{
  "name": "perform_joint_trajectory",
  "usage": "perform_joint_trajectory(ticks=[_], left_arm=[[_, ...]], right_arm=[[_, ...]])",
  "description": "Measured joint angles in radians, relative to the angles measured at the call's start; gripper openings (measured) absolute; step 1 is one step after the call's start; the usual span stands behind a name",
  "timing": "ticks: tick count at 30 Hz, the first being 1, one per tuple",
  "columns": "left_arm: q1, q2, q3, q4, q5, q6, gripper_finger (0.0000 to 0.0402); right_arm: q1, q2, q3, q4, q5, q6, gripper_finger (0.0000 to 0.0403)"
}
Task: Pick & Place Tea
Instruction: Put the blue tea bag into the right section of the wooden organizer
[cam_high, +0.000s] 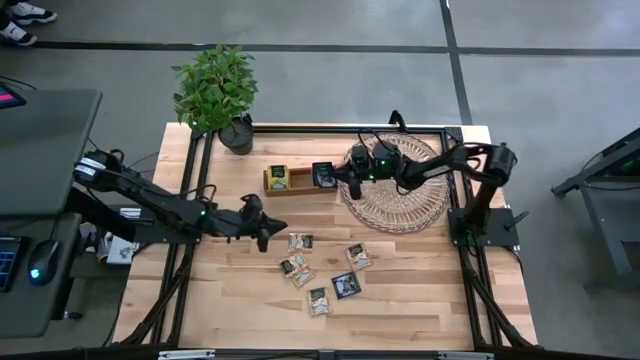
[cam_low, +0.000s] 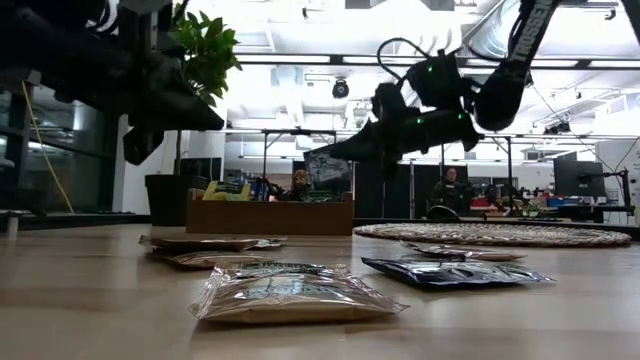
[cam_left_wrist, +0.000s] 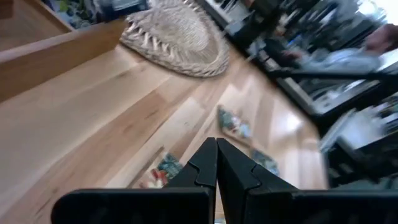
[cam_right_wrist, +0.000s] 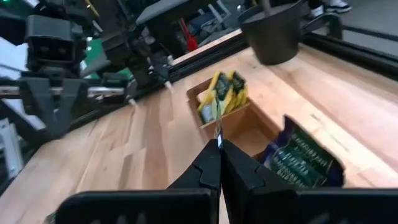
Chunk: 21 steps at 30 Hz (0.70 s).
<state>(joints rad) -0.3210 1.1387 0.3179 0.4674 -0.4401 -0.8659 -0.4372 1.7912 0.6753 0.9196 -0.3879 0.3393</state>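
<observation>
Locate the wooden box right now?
High view: the wooden box lies at the table's far middle, between the potted plant and the wicker tray, with the right gripper at its tray-side end.

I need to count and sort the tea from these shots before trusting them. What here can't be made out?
- Wooden box, high view: sachets inside too small to count; the right gripper overlaps its dark end.
- Loose sachets, high view: printing too small to read.
- Left wrist view: sachets blurred; shut fingers hide those behind.
- Low view: the front sachet hides others; wicker tray seen edge-on.
</observation>
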Motion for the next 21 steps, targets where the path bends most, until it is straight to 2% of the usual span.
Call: perform_joint_trajectory(ticks=[4, 15, 21], left_arm=[[0.0, -0.002, -0.05, 0.111, 0.01, -0.004, 0.0001], [0.0, -0.001, -0.055, 0.114, 0.037, 0.003, 0.0001], [0.0, -0.001, -0.055, 0.112, 0.044, 0.005, 0.0001]], right_arm=[[-0.009, 0.032, 0.011, 0.043, 0.045, -0.004, 0.0], [-0.035, 0.039, 0.025, -0.013, 0.066, -0.033, 0.0], [-0.034, 0.078, 0.025, 0.023, 0.072, -0.007, 0.0]])
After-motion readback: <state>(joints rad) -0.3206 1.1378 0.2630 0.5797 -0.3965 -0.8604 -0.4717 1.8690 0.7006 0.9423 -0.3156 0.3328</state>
